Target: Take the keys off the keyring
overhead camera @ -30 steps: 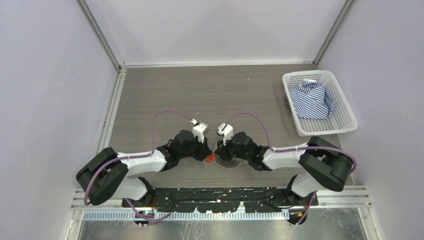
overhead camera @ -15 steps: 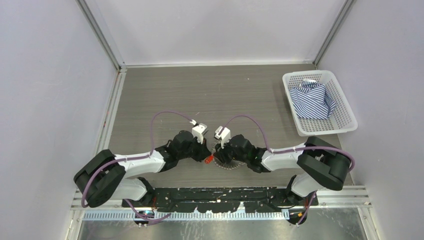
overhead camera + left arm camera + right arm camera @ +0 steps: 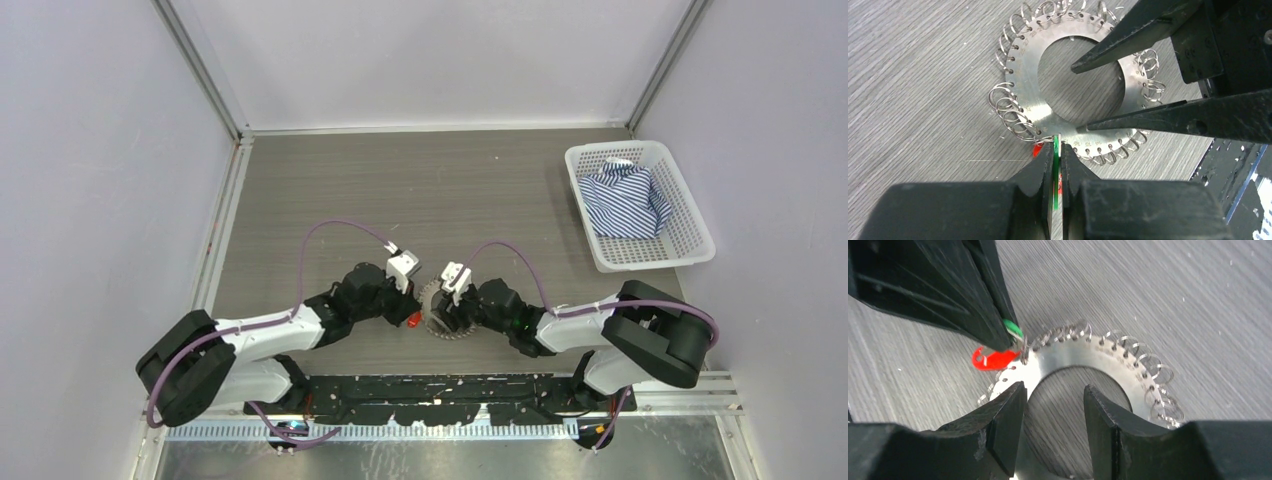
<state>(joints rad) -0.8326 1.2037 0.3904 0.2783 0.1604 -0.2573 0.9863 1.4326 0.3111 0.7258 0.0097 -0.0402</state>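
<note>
Low in the centre of the overhead frame, between the two arms, the keyring point(image 3: 1033, 95) lies flat on a grey wood-grain table point(image 3: 923, 75). Up close it is a thin silvery disc with a wide round hole. Its brushed face is stamped with tiny marks, and small holes are punched all round the rim. Most of those holes carry little wire split rings point(image 3: 1008, 112), which fan out like coiled teeth.

At the bottom of the left wrist view, the left gripper point(image 3: 1058, 149) is pressed together on a thin green tab point(image 3: 1054, 165). The tab is seen edge-on, hangs at the disc's near rim, and is apparently the plastic head of a key. A small red plastic piece point(image 3: 993, 360) lies on the table just beside that pinch.

The right gripper point(image 3: 1054, 387) is spread. Its two tapered black fingers reach over the central hole and the inner edge of the disc. Whether they touch the metal cannot be told.

The disc looks stiff, light and smooth, so it would probably skate across the table unless it is pinned flat or braced from inside the hole. The split rings look springy and fiddly, and a key would likely have to be worked round the coil rather than pulled straight off. The green tab's flat faces seem the best place to take hold. A hard tug could drag the whole disc along.
</note>
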